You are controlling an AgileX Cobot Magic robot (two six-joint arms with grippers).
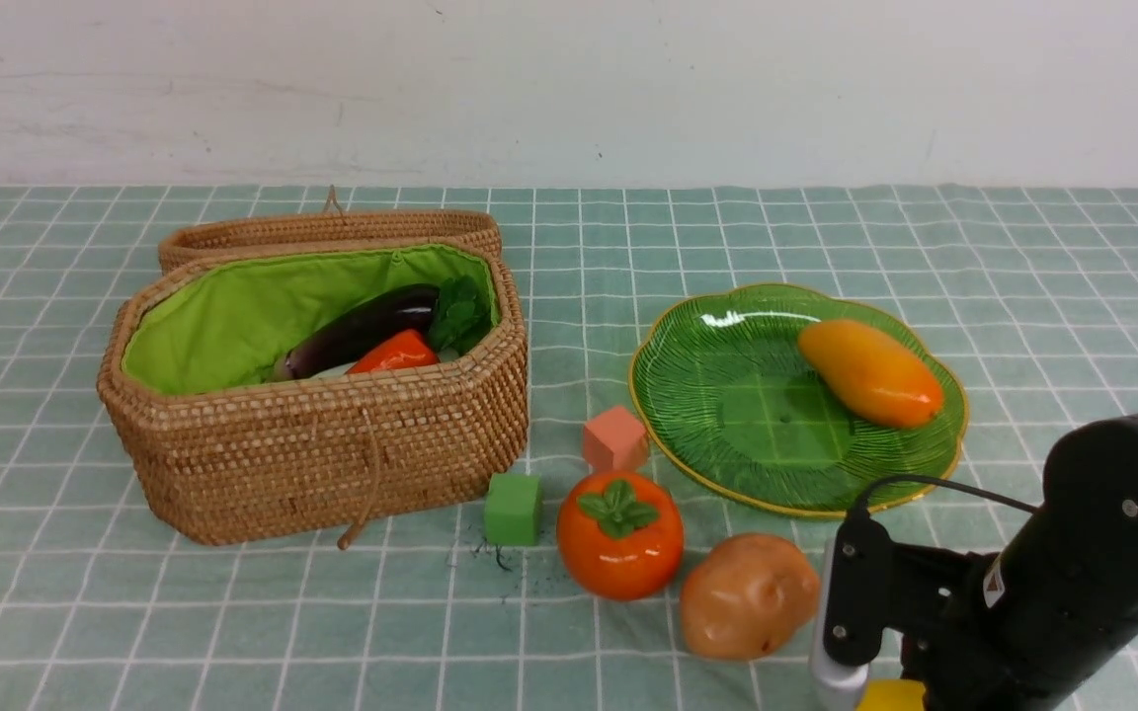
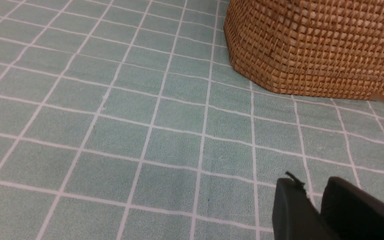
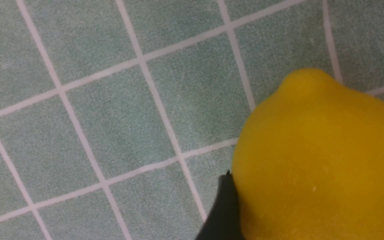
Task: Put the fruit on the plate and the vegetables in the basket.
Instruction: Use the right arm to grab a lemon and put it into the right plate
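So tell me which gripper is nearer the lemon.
Right. The right gripper touches the lemon; the left gripper hangs over bare cloth beside the basket.

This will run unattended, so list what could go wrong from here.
1. The lemon is round, and only one finger of the right gripper shows against it; it may slip or roll when lifted.
2. The potato lies close beside that arm; a swing toward the plate could knock it into the persimmon.
3. The mango occupies the plate's right side; a lemon dropped there may bump it.
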